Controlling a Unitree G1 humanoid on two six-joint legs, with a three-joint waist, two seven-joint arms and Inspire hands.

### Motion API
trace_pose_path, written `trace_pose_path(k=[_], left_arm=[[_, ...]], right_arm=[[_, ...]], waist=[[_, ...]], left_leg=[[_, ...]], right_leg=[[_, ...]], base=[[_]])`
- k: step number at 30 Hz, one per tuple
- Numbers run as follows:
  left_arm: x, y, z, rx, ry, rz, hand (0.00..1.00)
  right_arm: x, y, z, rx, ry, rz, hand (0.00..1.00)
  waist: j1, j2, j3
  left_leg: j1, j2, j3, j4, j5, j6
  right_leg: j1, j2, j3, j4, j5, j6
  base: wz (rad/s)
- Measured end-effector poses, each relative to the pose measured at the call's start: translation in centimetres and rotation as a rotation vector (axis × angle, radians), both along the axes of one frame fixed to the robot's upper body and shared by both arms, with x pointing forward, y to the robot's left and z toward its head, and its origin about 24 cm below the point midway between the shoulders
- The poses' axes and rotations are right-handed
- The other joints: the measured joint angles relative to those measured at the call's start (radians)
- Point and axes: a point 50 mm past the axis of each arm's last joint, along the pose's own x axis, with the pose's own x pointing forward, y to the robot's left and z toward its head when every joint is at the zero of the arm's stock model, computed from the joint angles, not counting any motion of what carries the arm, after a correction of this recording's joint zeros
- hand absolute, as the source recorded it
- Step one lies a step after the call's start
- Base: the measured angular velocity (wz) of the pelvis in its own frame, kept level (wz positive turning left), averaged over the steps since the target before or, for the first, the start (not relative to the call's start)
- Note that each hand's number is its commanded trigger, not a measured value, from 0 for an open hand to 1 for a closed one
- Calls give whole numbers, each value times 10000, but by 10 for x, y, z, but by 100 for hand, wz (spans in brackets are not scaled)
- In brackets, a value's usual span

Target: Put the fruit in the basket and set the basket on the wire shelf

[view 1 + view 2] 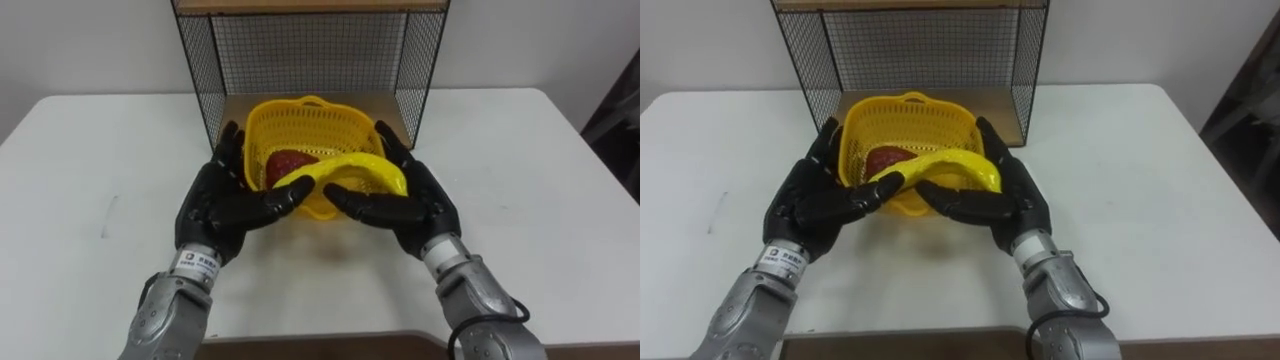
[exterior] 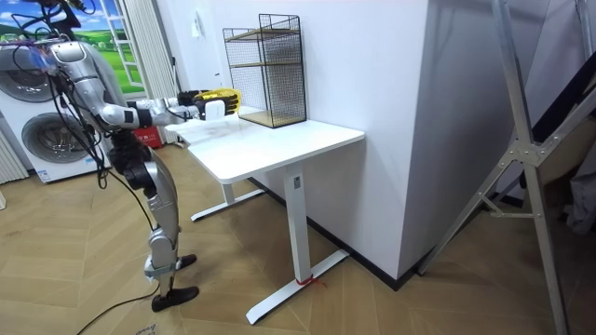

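Observation:
A yellow plastic basket (image 1: 300, 112) sits between my two hands just in front of the wire shelf's (image 1: 310, 50) open bottom level. Inside it lie a yellow banana (image 1: 352, 168), arching over the front rim, and a red fruit (image 1: 288, 162) behind it. My left hand (image 1: 215, 205) presses flat on the basket's left side. My right hand (image 1: 420, 205) lies against its right side. Both hands' fingers are straight along the walls, and the thumbs reach in across the front. In the room view I stand at the table's end, arms stretched forward with the basket (image 2: 220, 96).
The black wire shelf has a wooden bottom board (image 1: 385, 105) and a wooden top, with mesh at its back and sides. It stands at the far middle of the white table (image 1: 100, 150). A washing machine (image 2: 37, 130) stands behind me in the room view.

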Motion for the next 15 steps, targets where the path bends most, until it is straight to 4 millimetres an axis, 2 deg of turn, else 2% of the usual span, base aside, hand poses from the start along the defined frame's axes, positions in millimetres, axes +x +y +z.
trace_pose_path(k=[3,5,8,10,12,15], left_arm=[[0,0,1,197,-80,-24,0],[0,1,1,305,-109,0,0],[2,2,3,311,-202,52,0],[3,4,4,151,-212,157,0],[3,4,5,146,-255,177,0],[3,5,5,150,-274,205,0]], right_arm=[[0,2,1,11,-115,-59,0],[0,3,2,103,-167,-80,0],[0,3,2,95,-205,-73,0],[0,5,2,301,-182,-93,0],[0,5,3,500,-187,-160,0],[-1,2,1,363,-172,-113,0]], waist=[[-4,-120,63],[14,-171,72],[27,-192,59],[151,-193,45],[208,-223,45],[226,-111,92]], left_leg=[[-91,83,-9,243,-169,-52],[-237,186,-53,635,-359,-106],[-637,412,-120,1617,-846,-246],[-921,609,-142,2382,-1182,-446],[-1247,694,-133,3099,-1304,-563],[-1692,915,-88,4499,-1289,-575]], right_leg=[[-90,49,-21,291,-182,-72],[-240,119,-41,510,-369,-125],[-626,273,-40,1412,-879,-260],[-990,382,-16,2249,-1318,-455],[-1323,387,-6,2957,-1712,-602],[-1424,371,-11,3724,-2204,-852]], base=[[0],[0],[-1],[-12],[-5],[-2]])
